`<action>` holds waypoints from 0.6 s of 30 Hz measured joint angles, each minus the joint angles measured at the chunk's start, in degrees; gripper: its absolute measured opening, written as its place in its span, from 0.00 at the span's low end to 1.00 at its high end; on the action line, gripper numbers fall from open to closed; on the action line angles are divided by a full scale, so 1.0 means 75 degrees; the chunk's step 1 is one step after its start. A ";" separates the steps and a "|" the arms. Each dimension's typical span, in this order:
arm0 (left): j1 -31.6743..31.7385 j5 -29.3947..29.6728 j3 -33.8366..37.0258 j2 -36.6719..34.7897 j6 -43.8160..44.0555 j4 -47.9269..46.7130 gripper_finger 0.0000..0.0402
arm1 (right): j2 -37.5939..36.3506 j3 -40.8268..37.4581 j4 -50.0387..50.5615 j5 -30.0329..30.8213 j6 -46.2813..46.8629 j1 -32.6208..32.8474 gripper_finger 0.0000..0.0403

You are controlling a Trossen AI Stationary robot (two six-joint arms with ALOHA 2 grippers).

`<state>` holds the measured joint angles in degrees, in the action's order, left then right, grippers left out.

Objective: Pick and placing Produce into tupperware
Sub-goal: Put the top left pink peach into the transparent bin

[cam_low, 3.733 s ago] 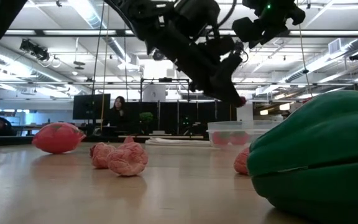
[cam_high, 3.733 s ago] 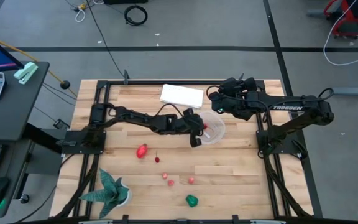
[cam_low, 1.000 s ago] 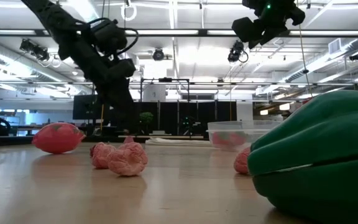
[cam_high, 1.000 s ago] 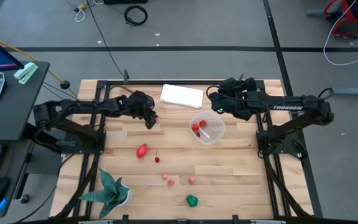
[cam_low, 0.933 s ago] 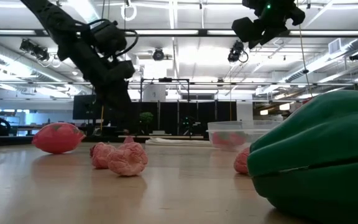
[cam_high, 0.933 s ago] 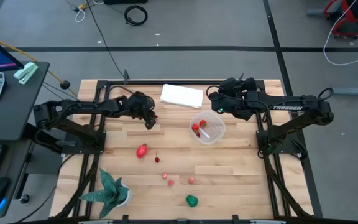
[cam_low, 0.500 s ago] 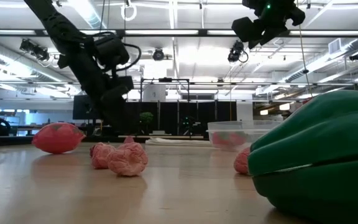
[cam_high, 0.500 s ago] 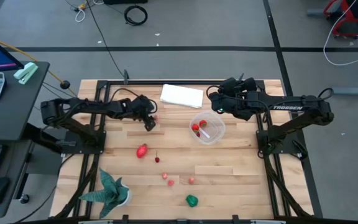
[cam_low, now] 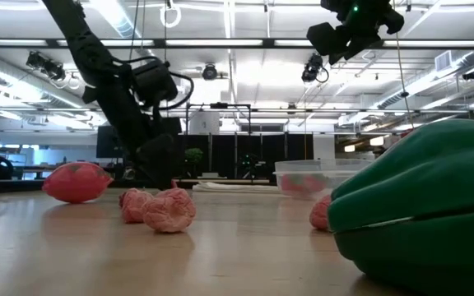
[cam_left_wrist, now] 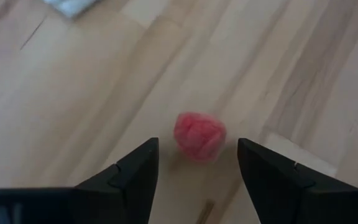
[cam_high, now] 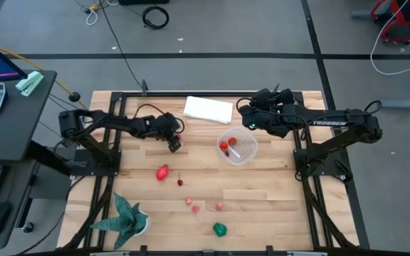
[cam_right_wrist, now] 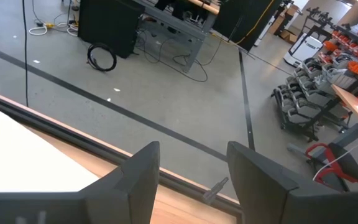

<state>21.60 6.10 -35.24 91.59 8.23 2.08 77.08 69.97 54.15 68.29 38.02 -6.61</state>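
Your left gripper (cam_left_wrist: 194, 165) hovers low over the worktop (cam_high: 276, 199), fingers (cam_left_wrist: 135, 174) spread, and a small pink piece of produce (cam_left_wrist: 199, 135) lies just ahead at 12 o'clock, centred between them. The tupperware (cam_high: 238, 146) sits toward 1 o'clock. Your right gripper (cam_right_wrist: 188, 171) waits beyond it, fingers apart.
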 joint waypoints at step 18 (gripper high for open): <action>-0.0245 -0.0015 0.0003 0.0192 0.1273 0.1358 0.15 | 0.0000 0.0000 0.0000 0.0006 -0.0009 -0.0003 0.49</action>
<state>19.77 5.99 -35.22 93.03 17.78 12.26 77.08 69.97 54.15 68.34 37.95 -6.63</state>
